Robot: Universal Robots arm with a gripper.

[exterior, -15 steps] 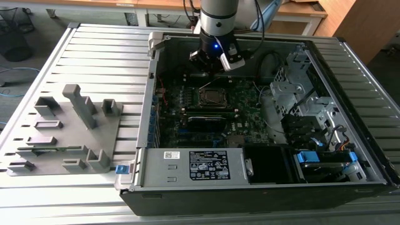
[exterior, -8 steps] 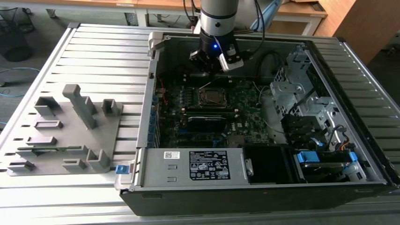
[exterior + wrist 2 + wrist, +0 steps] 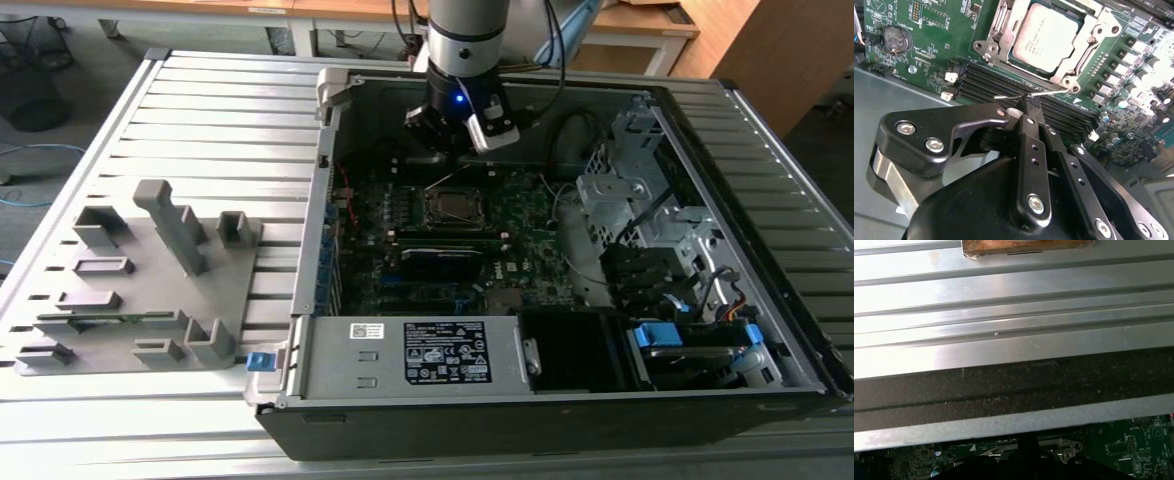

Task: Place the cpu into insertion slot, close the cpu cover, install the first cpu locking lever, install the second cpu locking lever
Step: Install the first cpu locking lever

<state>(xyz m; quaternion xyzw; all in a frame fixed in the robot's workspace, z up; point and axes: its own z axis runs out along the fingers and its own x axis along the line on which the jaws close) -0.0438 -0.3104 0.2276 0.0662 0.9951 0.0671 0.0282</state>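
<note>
Gripper (image 3: 1029,106) fingers are pressed together, and their tips sit right at a thin silver wire lever (image 3: 1051,92) (I cannot tell if they pinch it). Just past the tips run long black slots (image 3: 986,82). Right behind those lies the chip (image 3: 1044,37), flat on the green board (image 3: 939,35), with the shiny cover frame (image 3: 1004,27) down around it. In the exterior view, the gripper hangs inside the open computer case (image 3: 400,420).
</note>
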